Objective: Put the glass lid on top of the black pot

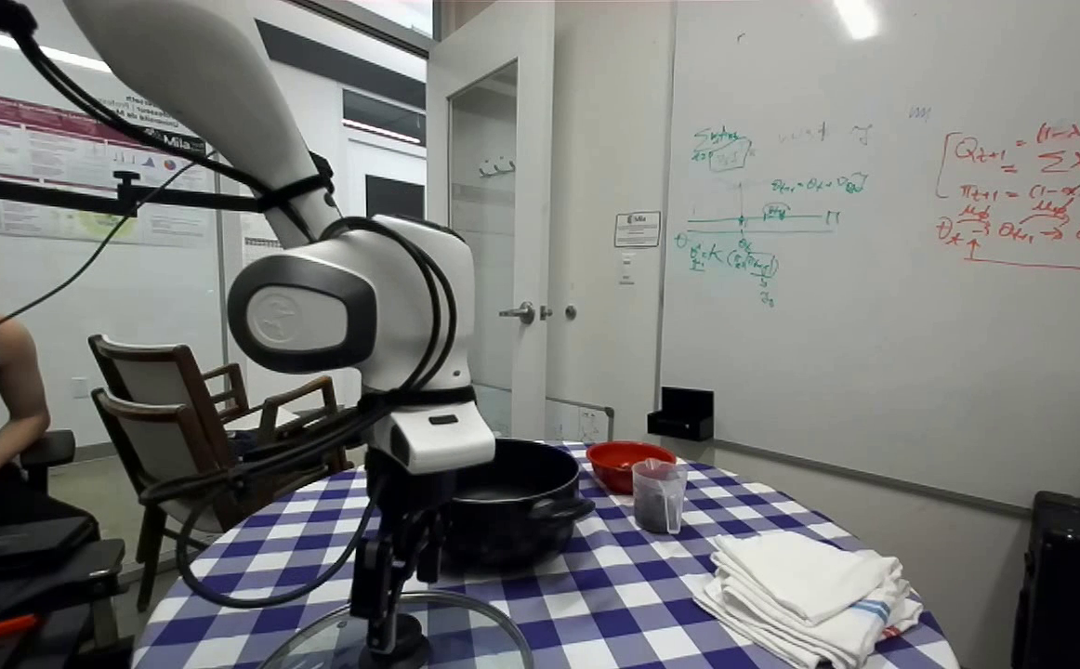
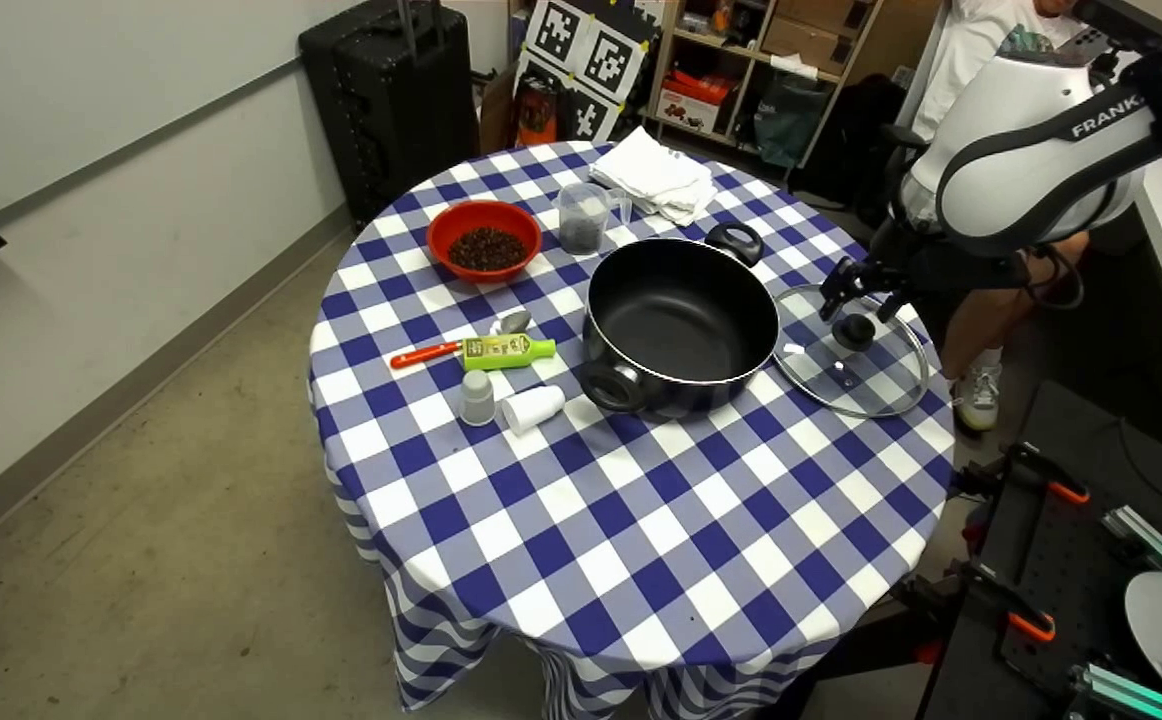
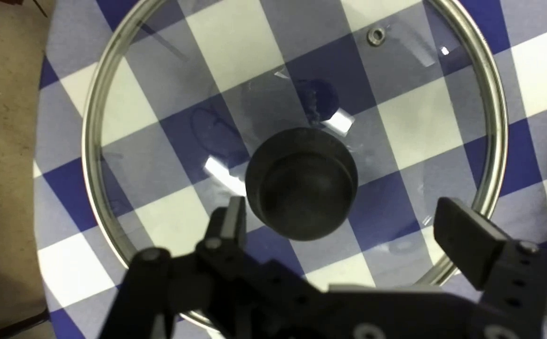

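Observation:
The glass lid [image 2: 821, 375] lies on the checked tablecloth beside the pot, its dark knob [image 2: 853, 332] facing up. The lid also shows in an exterior view [image 1: 475, 636], cut by the lower edge, and in the wrist view [image 3: 414, 127]. The black pot [image 2: 681, 310] stands uncovered, its inside bare; it also shows in an exterior view [image 1: 512, 534]. My gripper [image 2: 857, 302] is open and empty over the lid. In the wrist view its fingers [image 3: 341, 214] are wide apart. The knob [image 3: 304, 188] appears nearer the left finger, apparently not gripped.
A red bowl [image 2: 486, 215] with dark contents, a clear measuring cup [image 2: 581, 215] and folded white towels [image 2: 656, 175] stand beyond the pot. A green bottle [image 2: 506, 352], a red-handled utensil [image 2: 426, 355], a shaker [image 2: 477, 398] and a white cup [image 2: 533, 408] are beside it.

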Motion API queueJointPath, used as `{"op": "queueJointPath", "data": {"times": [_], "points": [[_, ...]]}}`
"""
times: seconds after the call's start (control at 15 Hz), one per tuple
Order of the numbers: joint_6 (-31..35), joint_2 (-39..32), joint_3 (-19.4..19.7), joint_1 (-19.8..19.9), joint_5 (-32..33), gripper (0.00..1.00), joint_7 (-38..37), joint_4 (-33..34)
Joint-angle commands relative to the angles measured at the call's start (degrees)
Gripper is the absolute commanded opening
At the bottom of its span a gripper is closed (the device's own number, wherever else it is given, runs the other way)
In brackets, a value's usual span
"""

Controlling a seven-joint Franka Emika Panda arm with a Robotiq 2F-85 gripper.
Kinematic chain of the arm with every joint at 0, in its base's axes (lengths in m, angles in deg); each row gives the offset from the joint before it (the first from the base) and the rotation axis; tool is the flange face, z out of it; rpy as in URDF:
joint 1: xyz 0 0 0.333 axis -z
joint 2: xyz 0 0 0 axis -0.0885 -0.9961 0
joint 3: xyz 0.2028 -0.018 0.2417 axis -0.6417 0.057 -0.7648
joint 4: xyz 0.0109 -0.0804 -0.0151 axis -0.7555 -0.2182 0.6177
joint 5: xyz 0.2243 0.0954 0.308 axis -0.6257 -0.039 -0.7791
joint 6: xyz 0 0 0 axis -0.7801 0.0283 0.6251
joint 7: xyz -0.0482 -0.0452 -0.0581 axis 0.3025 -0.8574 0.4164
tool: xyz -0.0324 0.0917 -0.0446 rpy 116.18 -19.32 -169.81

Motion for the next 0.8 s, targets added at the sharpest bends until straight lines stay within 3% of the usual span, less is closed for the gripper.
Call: {"op": "queueJointPath", "data": {"times": [0.0, 0.47, 0.53, 0.6, 0.73], "points": [[-1.96, -2.22, 1.85, -1.5, 1.04, 1.0, 0.44, 1.88], [-3.63, -2.78, 2.9, -1.6, 1.24, 1.0, 1.44, 1.96], [-3.8, -2.77, 2.66, -1.41, 0.87, 0.75, 1.9, 2.0], [-3.94, -2.83, 2.66, -1.42, 0.86, 0.74, 1.98, 2.06], [-4.09, -2.88, 2.52, -1.38, 0.67, 0.6, 2.17, 2.16]]}}
